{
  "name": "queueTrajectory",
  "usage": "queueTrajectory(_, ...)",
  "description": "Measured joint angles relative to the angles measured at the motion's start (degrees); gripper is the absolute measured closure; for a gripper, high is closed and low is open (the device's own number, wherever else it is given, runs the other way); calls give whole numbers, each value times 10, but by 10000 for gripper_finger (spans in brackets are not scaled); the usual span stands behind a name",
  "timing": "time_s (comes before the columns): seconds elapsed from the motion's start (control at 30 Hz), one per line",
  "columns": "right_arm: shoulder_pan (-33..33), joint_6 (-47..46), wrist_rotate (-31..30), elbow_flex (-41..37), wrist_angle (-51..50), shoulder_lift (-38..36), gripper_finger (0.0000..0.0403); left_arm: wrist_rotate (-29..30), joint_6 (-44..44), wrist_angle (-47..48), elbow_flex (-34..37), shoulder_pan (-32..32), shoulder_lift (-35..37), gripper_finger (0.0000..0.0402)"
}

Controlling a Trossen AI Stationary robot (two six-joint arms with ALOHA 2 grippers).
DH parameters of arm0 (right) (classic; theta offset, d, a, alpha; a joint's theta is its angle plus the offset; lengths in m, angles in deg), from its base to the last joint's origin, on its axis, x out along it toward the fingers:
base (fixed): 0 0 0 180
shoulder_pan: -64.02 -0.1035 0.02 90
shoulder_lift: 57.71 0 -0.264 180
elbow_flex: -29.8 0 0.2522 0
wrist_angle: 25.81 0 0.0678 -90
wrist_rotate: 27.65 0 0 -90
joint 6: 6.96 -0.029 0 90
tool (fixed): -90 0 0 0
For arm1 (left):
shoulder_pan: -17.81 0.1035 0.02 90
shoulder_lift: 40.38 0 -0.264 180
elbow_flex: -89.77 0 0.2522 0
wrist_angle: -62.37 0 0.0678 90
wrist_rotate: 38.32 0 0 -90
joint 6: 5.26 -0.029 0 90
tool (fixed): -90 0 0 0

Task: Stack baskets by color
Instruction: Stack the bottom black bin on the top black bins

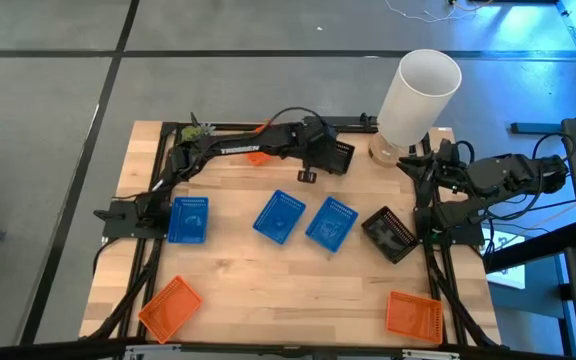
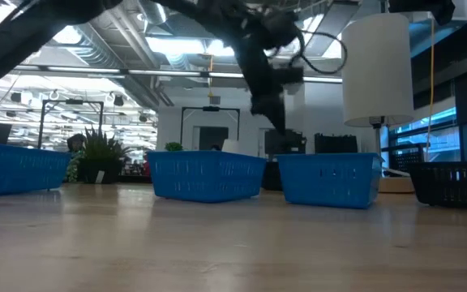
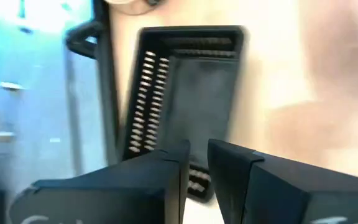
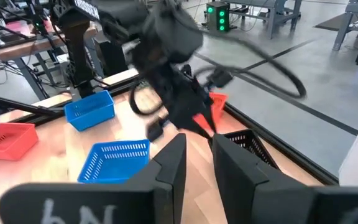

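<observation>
Baskets lie scattered on a wooden table (image 1: 268, 290) as the left arm reaches along its far edge. The left gripper (image 1: 318, 157) hangs at a black basket (image 1: 340, 157) beside the base of a white cylinder (image 1: 418, 92). In the wrist view its fingers (image 3: 166, 171) stand slightly parted, with nothing pinched between them and the basket's near rim just past the tips. The basket rests flat on the wood, open side up.

Three blue baskets sit in a loose row across the middle: one (image 1: 188, 220) on the left side, the other two (image 1: 279, 216) (image 1: 331, 223) close together, both turned at an angle. A second black basket (image 1: 388, 235) lies just to their right, also askew and well apart from the first. Two orange baskets rest apart in the near corners, one on the left (image 1: 170, 307), one on the right (image 1: 413, 315). An orange shape (image 1: 253, 155) shows under the left arm, too hidden to tell what it is.

The right arm waits folded at the table's right edge, the right gripper (image 4: 197, 149) aimed across the table, its fingers released and empty. No basket is stacked on another.
</observation>
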State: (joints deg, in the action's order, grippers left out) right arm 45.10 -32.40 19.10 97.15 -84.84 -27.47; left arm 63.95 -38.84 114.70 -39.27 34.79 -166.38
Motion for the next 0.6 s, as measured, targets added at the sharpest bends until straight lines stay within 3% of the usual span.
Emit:
queueTrajectory(0.13, 0, -5, 29, 0, 14, 1, 324, -100, 80, 55, 0, 1, 40, 349)
queueTrajectory(0.23, 0, -55, 50, 0, 20, 2, 324, -133, 122, 91, -1, 0, 72, 349)
queueTrajectory(0.47, 0, -96, 197, 3, 21, 18, 324, -133, 156, 152, 0, -12, 140, 349)
queueTrajectory(0.6, 0, -160, 248, 43, -32, 64, 324, -133, 181, 168, -1, -20, 179, 349)
